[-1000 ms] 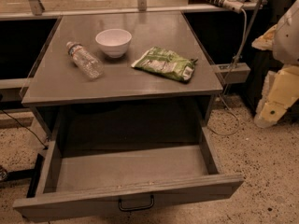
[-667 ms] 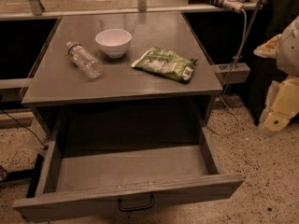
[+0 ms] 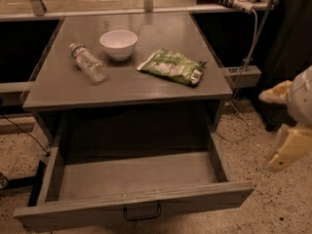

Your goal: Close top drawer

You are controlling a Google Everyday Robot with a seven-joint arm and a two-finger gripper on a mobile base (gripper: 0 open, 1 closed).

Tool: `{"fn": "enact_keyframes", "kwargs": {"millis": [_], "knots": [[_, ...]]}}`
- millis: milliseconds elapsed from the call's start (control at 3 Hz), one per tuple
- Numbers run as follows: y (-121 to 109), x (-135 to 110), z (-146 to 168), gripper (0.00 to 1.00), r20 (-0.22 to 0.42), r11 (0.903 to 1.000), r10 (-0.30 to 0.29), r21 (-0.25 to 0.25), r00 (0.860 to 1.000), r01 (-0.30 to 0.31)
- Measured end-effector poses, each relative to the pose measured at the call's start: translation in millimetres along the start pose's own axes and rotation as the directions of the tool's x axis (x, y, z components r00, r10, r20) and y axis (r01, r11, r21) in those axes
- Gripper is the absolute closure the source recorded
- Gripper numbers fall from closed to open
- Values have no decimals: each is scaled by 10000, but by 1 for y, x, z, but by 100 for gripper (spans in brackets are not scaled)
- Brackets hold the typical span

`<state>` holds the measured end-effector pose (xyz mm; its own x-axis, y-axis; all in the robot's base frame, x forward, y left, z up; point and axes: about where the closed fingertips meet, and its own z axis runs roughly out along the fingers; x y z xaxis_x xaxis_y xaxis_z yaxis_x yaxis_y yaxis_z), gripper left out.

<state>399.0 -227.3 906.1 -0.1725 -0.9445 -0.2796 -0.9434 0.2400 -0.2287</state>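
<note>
Hand (image 3: 267, 131) lower now, R of open top drawer (image 3: 195, 203).

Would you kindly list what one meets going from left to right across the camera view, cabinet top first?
Plastic bottle → white bowl → green snack bag → gripper, right of the cabinet at the picture's edge. The open top drawer spans beneath the first three, so it is left out.

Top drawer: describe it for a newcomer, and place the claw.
Under the grey cabinet top, the top drawer is the wide shallow tray pulled out toward the camera. A dark loop handle centred on its front panel marks it; the claw hangs to its right, open.
</note>
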Motion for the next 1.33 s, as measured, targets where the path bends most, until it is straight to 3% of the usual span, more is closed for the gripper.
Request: {"fn": "enact_keyframes", "kwargs": {"millis": [333, 667, 1000, 1333], "knots": [[25, 10, 29, 42, 450, 9998, -165, -95, 9988, 170], [62, 5, 64, 65, 815, 9938, -656, -843, 9945, 725], [68, 7, 69, 88, 805, 9919, -702, -1003, 9943, 781], [68, 7, 69, 100, 806, 9919, -702, -1004, 9943, 781]]}}
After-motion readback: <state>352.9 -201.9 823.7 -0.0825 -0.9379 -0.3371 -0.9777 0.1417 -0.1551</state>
